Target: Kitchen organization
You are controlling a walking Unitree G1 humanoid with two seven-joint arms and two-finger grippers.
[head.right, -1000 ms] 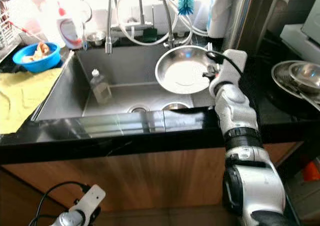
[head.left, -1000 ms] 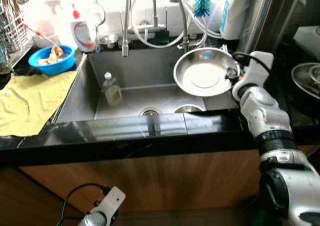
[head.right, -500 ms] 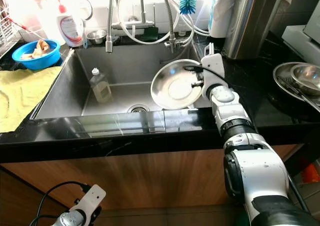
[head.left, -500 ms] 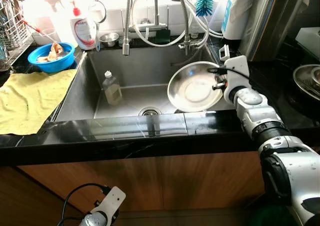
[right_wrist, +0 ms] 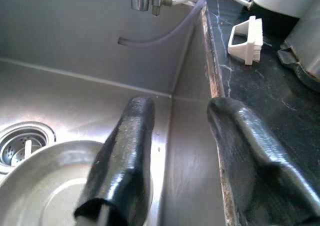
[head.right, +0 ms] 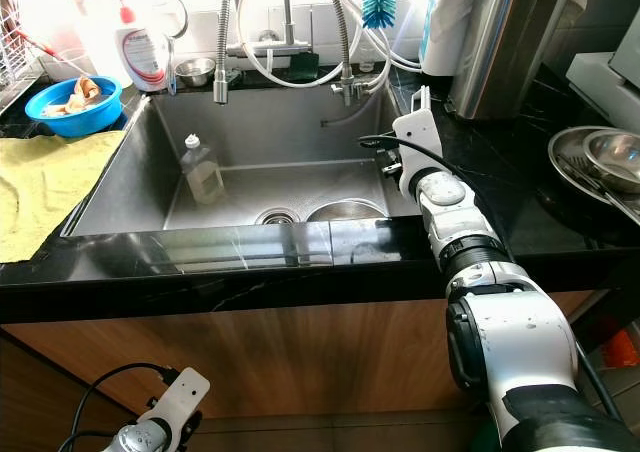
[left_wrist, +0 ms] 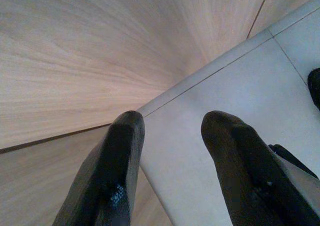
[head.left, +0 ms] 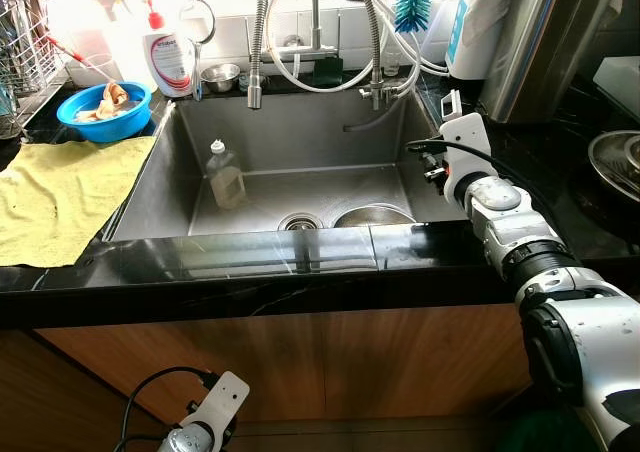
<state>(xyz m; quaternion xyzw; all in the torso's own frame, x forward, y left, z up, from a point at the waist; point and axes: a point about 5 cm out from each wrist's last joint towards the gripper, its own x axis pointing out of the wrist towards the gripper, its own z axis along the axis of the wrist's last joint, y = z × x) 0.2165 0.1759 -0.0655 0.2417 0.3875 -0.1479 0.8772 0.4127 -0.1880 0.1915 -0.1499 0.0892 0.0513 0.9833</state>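
Right gripper: hovering at the sink's 3 o'clock wall, over the rim; its fingers are standing well apart and holding nothing.
Steel bowl: lying on the sink floor toward 5 o'clock, just beside the drain, to the left of the spread fingers; it is likely sitting there for washing.
Sink: steel basin set into the black desk, faucet hoses looping above at 12 o'clock.
Plastic bottle: standing upright on the sink floor near 9 o'clock, well apart from the bowl.
Left gripper: hanging idle low by the wooden cabinet front and tiled floor, fingers parted and gripping nothing.
Desk at 9 o'clock: a yellow cloth is lying spread as a drying mat, with a blue bowl of scraps behind it.
Desk at 3 o'clock: stacked steel dishes are waiting, probably next for the sink.
Judgement: the right arm is well placed to pull clear of the basin.
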